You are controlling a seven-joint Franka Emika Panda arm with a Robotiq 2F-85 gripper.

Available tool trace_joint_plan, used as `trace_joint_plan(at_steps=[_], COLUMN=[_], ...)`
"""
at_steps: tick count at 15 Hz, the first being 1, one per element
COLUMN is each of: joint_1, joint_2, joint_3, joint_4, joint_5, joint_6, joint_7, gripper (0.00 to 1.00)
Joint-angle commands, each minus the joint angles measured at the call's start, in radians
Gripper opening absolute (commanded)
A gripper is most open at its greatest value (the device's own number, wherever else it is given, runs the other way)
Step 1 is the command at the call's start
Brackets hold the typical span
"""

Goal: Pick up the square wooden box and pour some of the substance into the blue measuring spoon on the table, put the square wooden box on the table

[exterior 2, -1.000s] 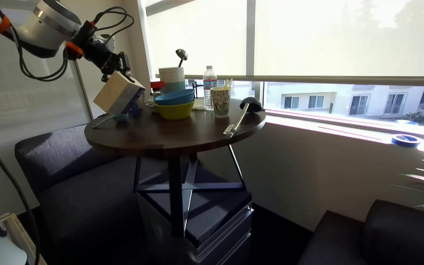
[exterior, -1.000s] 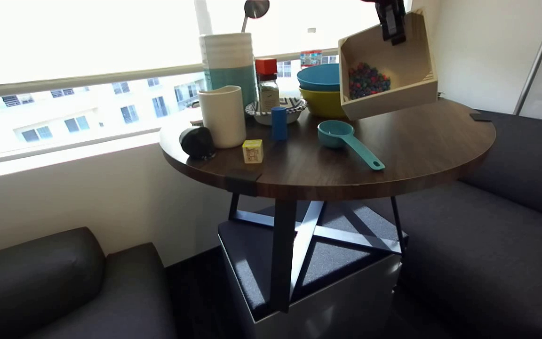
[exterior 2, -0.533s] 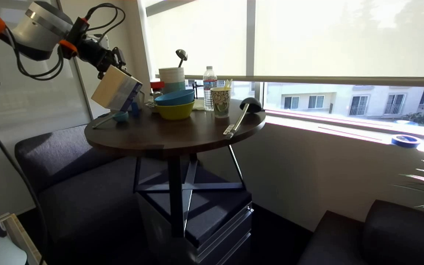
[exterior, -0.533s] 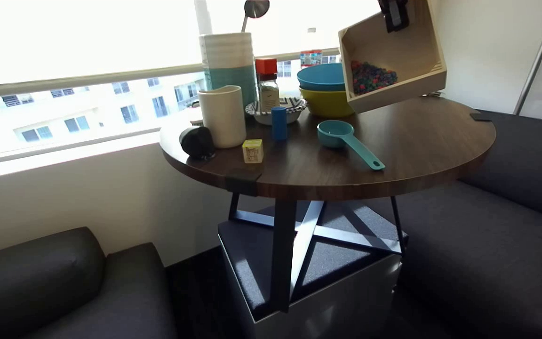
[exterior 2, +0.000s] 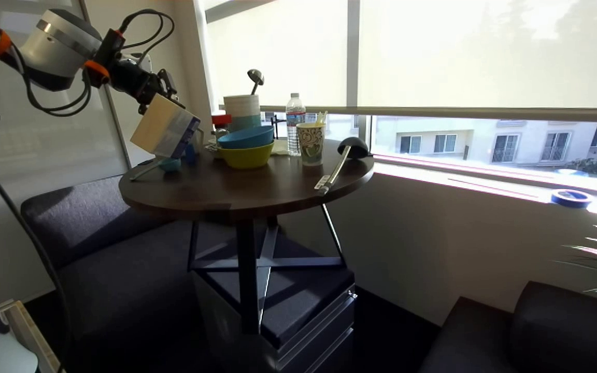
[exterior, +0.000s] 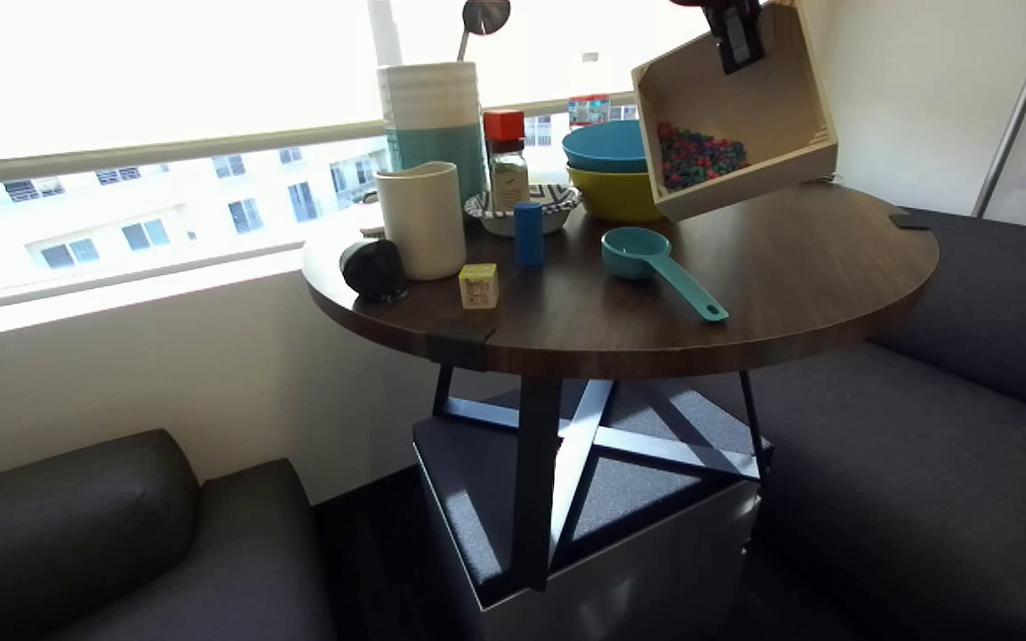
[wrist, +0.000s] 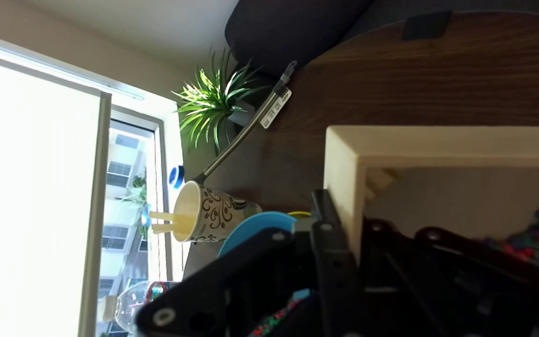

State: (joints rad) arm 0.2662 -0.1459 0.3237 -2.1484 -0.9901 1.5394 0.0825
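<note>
Tilted in the air above the table [exterior: 798, 267], the pale square wooden box [exterior: 745, 98] has its open side turned toward the camera in an exterior view. Small red, blue and green bits [exterior: 700, 158] are heaped in its lower corner. My gripper [wrist: 351, 229] is shut on one wall of the box, a finger on either side in the wrist view; the inner finger is dark and partly hard to make out. Below the box lies the blue measuring spoon [exterior: 633, 253], cup upward, handle toward the table's edge. The box's outer bottom [exterior 2: 156, 124] shows in an exterior view.
Stacked blue and yellow bowls [exterior: 606, 169] stand close beside the box's lower corner. Farther along are a blue cylinder [exterior: 529, 233], a white cup [exterior: 424, 223], a red-lidded jar [exterior: 506, 165] and a tall crock [exterior: 433, 116]. A paper cup [exterior 2: 311, 145], bottle [exterior 2: 295, 124] and ladle [exterior 2: 337, 168] also stand or lie there.
The box, held in my gripper, rose and then dipped slightly, ending a little higher than a second ago. The bits have shifted slightly inside it. The spoon has not moved.
</note>
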Motion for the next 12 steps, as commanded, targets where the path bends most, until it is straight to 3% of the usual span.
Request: trace_joint_plan(at_steps=[1, 12], joint_1=[0.016, 0.050], joint_2=[0.036, 0.121], joint_3=[0.009, 0.031], joint_4=[0.031, 0.068], joint_5=[-0.052, -0.133], joint_6=[-0.057, -0.142], joint_7=[0.029, 0.078], gripper=[0.02, 0.02])
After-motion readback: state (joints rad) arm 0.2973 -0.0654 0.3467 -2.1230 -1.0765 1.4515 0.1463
